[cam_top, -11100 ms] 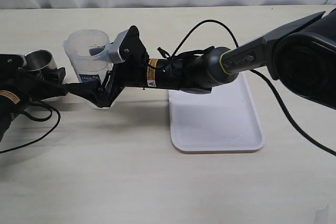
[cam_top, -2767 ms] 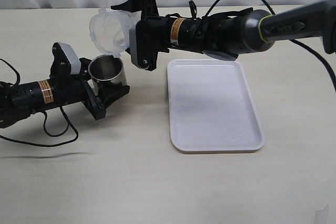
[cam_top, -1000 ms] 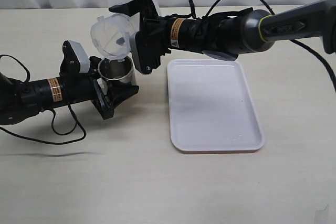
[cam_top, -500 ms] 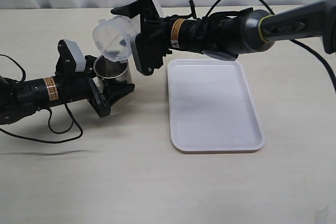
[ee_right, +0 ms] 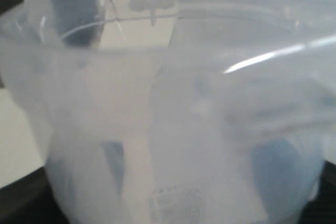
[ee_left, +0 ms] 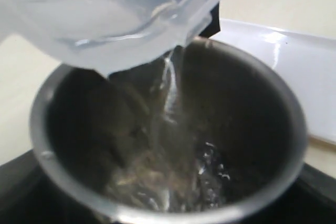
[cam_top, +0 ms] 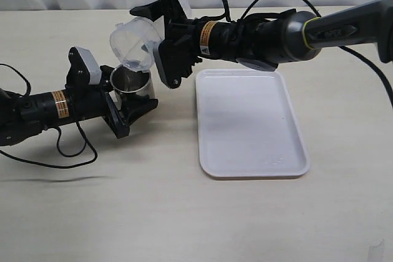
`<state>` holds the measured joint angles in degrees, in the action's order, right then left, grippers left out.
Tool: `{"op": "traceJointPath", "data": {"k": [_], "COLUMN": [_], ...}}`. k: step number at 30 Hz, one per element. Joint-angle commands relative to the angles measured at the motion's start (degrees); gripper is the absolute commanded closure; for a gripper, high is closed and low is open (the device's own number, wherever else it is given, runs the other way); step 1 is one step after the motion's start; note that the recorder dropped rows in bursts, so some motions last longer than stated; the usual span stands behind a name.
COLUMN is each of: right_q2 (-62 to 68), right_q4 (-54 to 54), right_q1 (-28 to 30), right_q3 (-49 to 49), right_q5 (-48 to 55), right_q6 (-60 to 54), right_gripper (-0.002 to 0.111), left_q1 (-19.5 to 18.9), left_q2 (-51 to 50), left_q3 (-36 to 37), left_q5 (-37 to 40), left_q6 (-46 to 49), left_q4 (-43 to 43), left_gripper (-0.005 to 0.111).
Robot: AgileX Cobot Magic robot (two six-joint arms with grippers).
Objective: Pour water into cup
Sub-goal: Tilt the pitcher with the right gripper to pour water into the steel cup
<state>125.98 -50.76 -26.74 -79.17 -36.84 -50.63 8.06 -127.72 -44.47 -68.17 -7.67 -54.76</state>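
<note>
the left gripper (cam_top: 130,97) is clamped on the cup (cam_top: 138,84), one black finger on each side of the steel wall, and holds it upright with the mouth open upward. in the left wrist view the cup's rim (ee_left: 294,129) fills the picture and a thin stream of water (ee_left: 168,87) falls into it, with a shallow rippled pool lying on the bottom.

the right gripper (cam_top: 156,44) is closed around the translucent plastic pitcher (cam_top: 132,41) and holds it in the air, tipped well over, with its lip just above the cup's rim on the side away from the left arm. the pitcher's spout (ee_left: 173,9) hangs over the cup's mouth. in the right wrist view the pitcher's cloudy wall (ee_right: 184,103) takes up nearly the whole picture, with a bluish label showing faintly through it.

a white rectangular tray (cam_top: 252,127) lies flat on the pale table (cam_top: 123,213), just beside the cup and below the right arm's forearm; nothing sits on it. black cables trail from both arms.
</note>
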Motion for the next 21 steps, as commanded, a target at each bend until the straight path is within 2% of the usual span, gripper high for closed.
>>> {"op": "traceJointPath", "data": {"k": [1,21], "right_q2": [-0.97,-1.0], "right_q4": [1.03,2.43], "right_q1": [-0.02,-0.02], "right_q3": [-0.1,-0.1], "right_q5": [-0.92,-2.25], "right_q6": [-1.26,-8.97], "right_gripper": [0.104,0.104], "left_q1": [-0.04,-0.04], "left_q2": [0.23,0.23], "left_q3": [-0.32,-0.32], "left_q5": [-1.38,-0.94], "left_q6": [0.08,-0.07], "left_q4": [0.37,0.37], "left_gripper": [0.107,0.107]}}
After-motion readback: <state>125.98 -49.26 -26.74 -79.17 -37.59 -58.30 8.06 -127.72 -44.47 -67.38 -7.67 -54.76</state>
